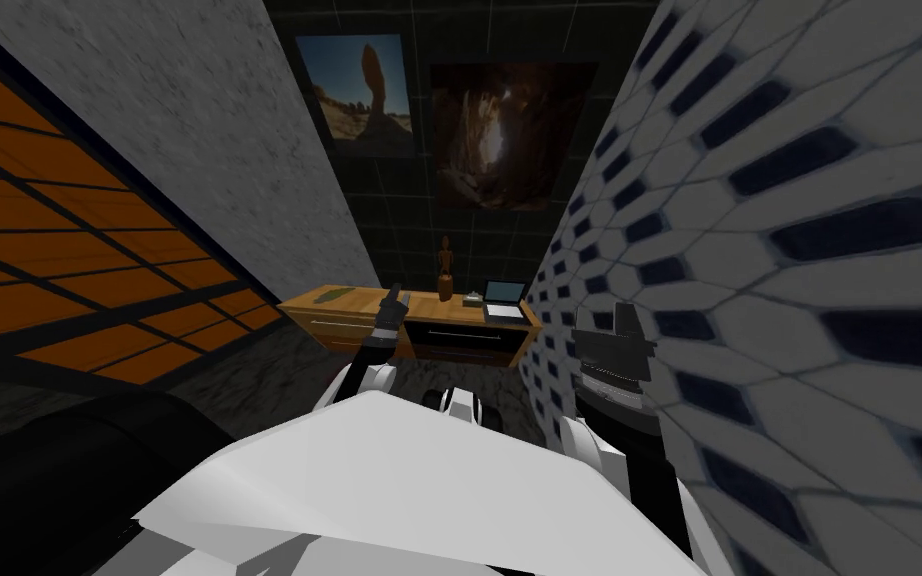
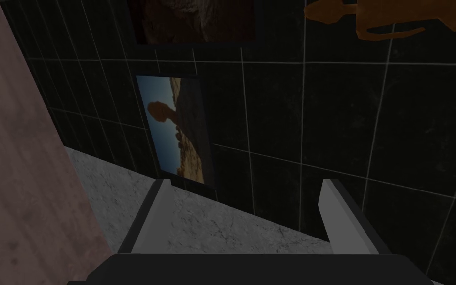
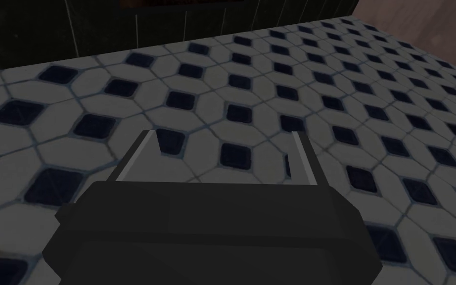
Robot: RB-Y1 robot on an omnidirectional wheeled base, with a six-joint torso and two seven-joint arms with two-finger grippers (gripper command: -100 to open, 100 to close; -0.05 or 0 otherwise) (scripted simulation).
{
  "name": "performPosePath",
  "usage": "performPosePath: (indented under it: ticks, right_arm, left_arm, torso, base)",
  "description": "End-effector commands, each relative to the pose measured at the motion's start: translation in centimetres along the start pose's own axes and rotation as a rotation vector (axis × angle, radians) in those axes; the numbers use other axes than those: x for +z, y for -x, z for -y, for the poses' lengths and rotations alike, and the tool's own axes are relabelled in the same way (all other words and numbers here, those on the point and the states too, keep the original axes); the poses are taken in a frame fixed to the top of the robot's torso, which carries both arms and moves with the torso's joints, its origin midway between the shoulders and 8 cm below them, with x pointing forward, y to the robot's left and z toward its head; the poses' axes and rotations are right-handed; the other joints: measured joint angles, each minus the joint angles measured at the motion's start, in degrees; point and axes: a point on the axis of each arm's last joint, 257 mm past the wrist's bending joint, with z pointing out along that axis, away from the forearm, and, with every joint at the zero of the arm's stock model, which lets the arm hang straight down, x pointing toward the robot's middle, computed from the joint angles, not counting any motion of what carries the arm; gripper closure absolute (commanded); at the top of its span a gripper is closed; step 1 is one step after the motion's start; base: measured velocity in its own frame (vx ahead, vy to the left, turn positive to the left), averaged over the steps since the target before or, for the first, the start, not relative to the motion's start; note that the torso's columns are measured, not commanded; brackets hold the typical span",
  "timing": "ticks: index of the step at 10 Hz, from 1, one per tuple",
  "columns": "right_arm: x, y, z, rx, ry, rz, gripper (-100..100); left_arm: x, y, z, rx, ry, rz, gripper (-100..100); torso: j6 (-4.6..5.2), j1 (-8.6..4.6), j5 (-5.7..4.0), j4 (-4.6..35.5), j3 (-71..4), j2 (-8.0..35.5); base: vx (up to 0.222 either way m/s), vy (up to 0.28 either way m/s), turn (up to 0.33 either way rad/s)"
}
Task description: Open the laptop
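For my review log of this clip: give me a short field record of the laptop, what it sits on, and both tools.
laptop: on the cabinet's right end, lid apparently already raised
cabinet: wooden, against the dark tiled wall
left tool: open, empty, well left of the laptop
right tool: open, empty, facing the patterned wall

I see the laptop small and far off in the head view. It sits on the right end of the wooden bench, close beside the patterned tile wall. It has a dark lid panel and a pale, flat base. The lid stands raised, roughly upright, behind the base, with its dark face turned toward me. The base lies flat on the bench top.
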Motion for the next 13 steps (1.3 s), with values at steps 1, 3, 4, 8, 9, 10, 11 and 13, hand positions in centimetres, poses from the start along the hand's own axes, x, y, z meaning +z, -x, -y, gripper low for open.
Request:
performPosePath:
  ticks: [1,3,4,8,9,10,11,13]
  right_arm:
    - [0.0,-1.0,1.7,-0.068,-0.037,-0.062,-100]
    - [-0.1,-1.7,3.4,-0.135,-0.072,-0.103,-100]
    - [-0.2,-2.0,4.4,-0.175,-0.092,-0.124,-100]
    - [-0.6,-3.0,9.0,-0.375,-0.179,-0.213,-100]
    - [-0.7,-3.1,10.3,-0.433,-0.201,-0.236,-100]
    - [-0.8,-3.2,11.6,-0.491,-0.223,-0.258,-100]
    - [-0.9,-3.2,11.6,-0.495,-0.223,-0.26,-100]
    - [-1.2,-3.2,14.3,-0.62,-0.268,-0.306,-100]
  left_arm:
    - [0.0,0.0,0.0,0.0,0.001,0.0,0]
    - [0.0,0.0,0.0,0.0,0.001,0.0,0]
    - [0.0,0.0,0.0,0.0,0.001,0.0,0]
    - [0.0,0.0,0.0,0.0,0.001,0.0,0]
    - [0.0,0.0,0.0,0.0,0.001,0.0,0]
    - [0.0,0.0,0.0,0.0,0.001,0.0,0]
    - [0.0,0.0,0.0,0.0,0.001,0.0,0]
    - [0.0,0.0,0.0,0.0,0.001,0.0,0]
  torso:
    - [-0.02,0.02,0.01,1.9,-4.0,1.9]
    - [0.0,0.03,0.01,2.6,-5.4,2.6]
    - [-0.01,0.03,0.01,2.6,-5.4,2.6]
    - [0.0,0.02,0.0,2.7,-5.4,2.6]
    - [-0.01,0.02,0.01,2.7,-5.4,2.7]
    - [0.0,0.0,0.0,2.7,-5.4,2.6]
    - [0.01,-0.01,0.0,2.7,-5.4,2.7]
    - [-0.01,-0.01,0.0,2.7,-5.3,2.7]
  base:
    - [0.018,0.009,0.083]
    - [0.027,0.014,0.073]
    - [0.032,0.015,0.128]
    - [0.043,0.016,0.126]
    - [0.053,0.015,0.152]
    - [0.054,0.016,0.119]
    - [0.04,0.008,0.046]
    - [0.035,0.012,0.149]
